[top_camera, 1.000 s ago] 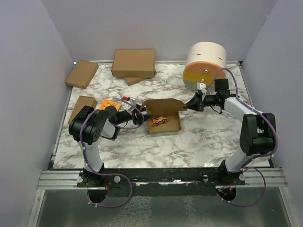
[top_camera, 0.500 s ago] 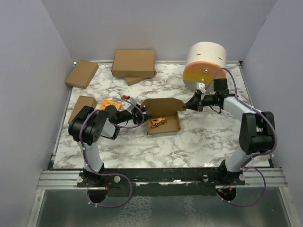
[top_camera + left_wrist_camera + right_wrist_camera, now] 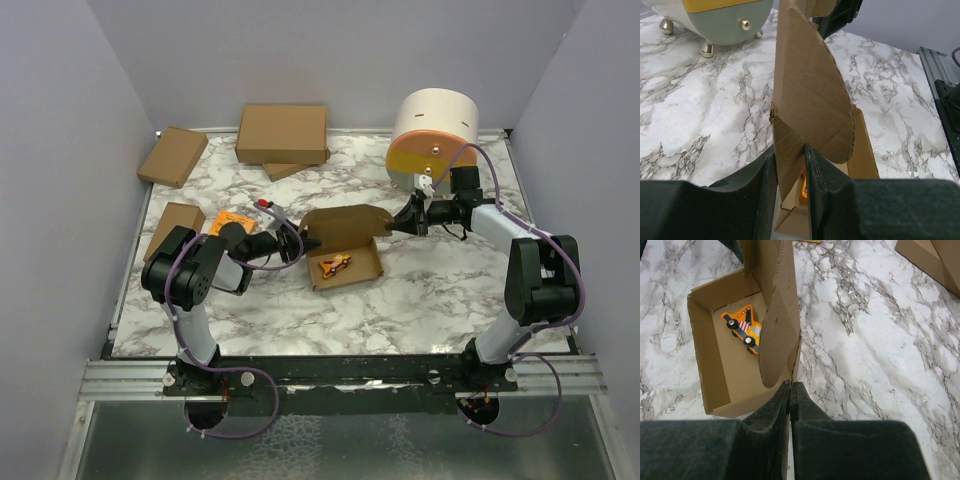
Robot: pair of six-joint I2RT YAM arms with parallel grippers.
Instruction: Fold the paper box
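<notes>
The paper box (image 3: pixel 348 262) is an open brown carton in the middle of the table with an orange toy car (image 3: pixel 333 264) inside. Its lid (image 3: pixel 342 222) stands raised over the far side. My left gripper (image 3: pixel 296 243) is closing on the lid's left side flap (image 3: pixel 790 160). My right gripper (image 3: pixel 402 222) is shut on the lid's right edge (image 3: pixel 790 375). The right wrist view shows the box interior (image 3: pixel 735 370) and the toy car (image 3: pixel 742 326). The lid (image 3: pixel 810 95) stands in the middle of the left wrist view.
A white and orange round drum (image 3: pixel 432 140) stands at the back right, close behind my right arm. A larger brown carton (image 3: pixel 283 134) and smaller ones (image 3: pixel 172 156) (image 3: pixel 174 225) lie at the back left. An orange booklet (image 3: pixel 232 219) lies by my left arm.
The lid has tipped forward over the box, hiding more of its far wall. The box has turned slightly, its left end moving nearer. My right gripper keeps its hold; my left gripper is closing.
</notes>
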